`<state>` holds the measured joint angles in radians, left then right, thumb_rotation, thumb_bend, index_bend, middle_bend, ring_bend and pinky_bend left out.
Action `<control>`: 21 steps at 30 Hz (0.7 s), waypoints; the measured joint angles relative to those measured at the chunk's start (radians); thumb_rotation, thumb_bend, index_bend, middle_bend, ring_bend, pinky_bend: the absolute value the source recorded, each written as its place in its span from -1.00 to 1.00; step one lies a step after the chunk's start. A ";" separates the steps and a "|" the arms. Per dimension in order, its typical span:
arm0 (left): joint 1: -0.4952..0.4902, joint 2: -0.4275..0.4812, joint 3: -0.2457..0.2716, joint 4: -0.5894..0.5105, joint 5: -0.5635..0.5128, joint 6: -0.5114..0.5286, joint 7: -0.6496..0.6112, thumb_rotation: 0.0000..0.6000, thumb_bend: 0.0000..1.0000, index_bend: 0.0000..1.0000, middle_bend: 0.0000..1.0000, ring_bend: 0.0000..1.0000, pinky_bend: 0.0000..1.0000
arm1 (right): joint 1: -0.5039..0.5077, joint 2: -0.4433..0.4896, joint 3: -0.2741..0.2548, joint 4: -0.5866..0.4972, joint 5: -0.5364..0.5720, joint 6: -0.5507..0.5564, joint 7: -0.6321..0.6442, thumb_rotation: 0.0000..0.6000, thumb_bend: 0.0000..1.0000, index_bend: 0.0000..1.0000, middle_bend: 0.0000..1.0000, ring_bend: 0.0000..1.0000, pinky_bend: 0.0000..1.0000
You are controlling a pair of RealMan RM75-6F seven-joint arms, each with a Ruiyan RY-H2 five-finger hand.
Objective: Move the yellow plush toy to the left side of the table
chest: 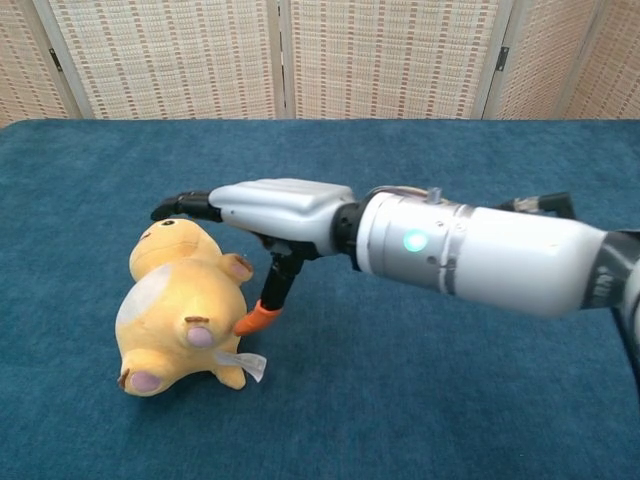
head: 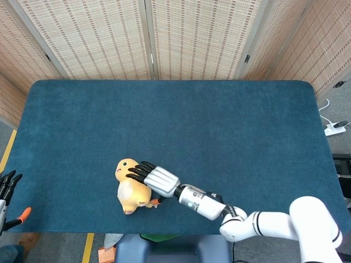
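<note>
The yellow plush toy (head: 130,187) lies on its back on the blue table (head: 219,126), near the front edge and left of the middle. My right hand (head: 154,178) hovers over its right side with fingers stretched out flat and holds nothing. In the chest view the right hand (chest: 270,205) is spread above the plush toy (chest: 180,310), its orange-tipped thumb pointing down beside the toy's belly. My left hand (head: 7,185) shows off the table's front left corner, fingers apart and holding nothing.
Woven folding screens (head: 148,38) stand behind the table's far edge. A white power strip (head: 334,129) lies on the floor to the right. Yellow floor tape (head: 88,246) runs below the front edge.
</note>
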<state>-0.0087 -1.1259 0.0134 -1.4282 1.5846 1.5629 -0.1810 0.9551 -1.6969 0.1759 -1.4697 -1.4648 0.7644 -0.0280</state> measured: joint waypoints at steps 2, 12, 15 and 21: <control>-0.001 -0.003 0.002 0.001 0.009 0.003 -0.001 1.00 -0.44 -1.00 -1.00 -1.00 -0.75 | -0.033 0.072 -0.017 -0.076 0.000 0.028 -0.007 1.00 -0.83 -1.00 -1.00 -1.00 -1.00; -0.055 -0.030 0.028 0.006 0.182 0.039 -0.034 1.00 -0.44 -0.94 -0.82 -0.89 -0.55 | -0.346 0.425 -0.241 -0.259 -0.142 0.400 -0.024 1.00 -0.82 -1.00 -1.00 -1.00 -1.00; -0.108 -0.027 0.037 -0.039 0.242 -0.008 -0.010 1.00 -0.44 -0.82 -0.77 -0.89 -0.58 | -0.479 0.467 -0.315 -0.233 -0.195 0.570 -0.009 1.00 -0.82 -1.00 -1.00 -1.00 -1.00; -0.226 -0.051 0.026 -0.137 0.300 -0.138 0.105 1.00 -0.50 -0.70 -0.73 -0.89 -0.70 | -0.745 0.509 -0.430 -0.072 -0.253 0.848 0.126 1.00 -0.82 -1.00 -1.00 -1.00 -1.00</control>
<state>-0.2350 -1.1772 0.0392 -1.5648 1.8849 1.4249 -0.0761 0.2103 -1.1880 -0.2537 -1.5417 -1.7179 1.6121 0.0978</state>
